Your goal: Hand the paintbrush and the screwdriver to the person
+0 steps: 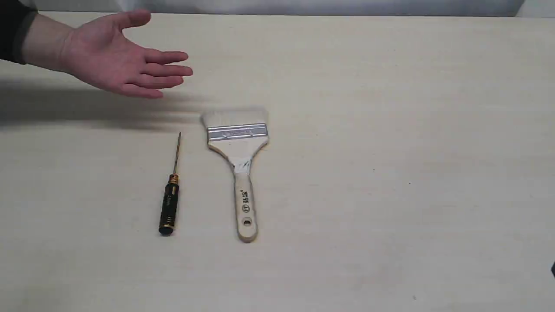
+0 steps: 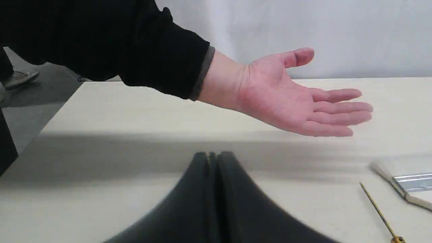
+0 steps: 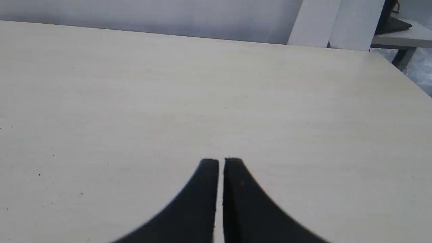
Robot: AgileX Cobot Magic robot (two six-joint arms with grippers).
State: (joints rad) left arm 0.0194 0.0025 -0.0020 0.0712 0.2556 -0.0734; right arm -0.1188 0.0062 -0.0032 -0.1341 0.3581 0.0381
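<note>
Exterior view: slim brassy screwdriver (image 1: 169,207), flat wooden paintbrush (image 1: 241,149); outside that view, left end effector (image 2: 213,155), right end effector (image 3: 221,161) closed, empty.

The person (image 1: 108,60) is cut off at the left edge of the exterior view, just past the dark cuff. The paintbrush (image 1: 237,143) has bristles so pale that their far edge blurs into the table (image 1: 390,195), and the print on its handle is too small to read. A dark sliver (image 1: 553,268) at the right edge cannot be identified. The left wrist view shows only the shaft and gold collar of the screwdriver (image 2: 376,209) — the handle is cut off. The left gripper (image 2: 213,154) is blurred, its base out of frame, as is the right gripper (image 3: 221,161).
</note>
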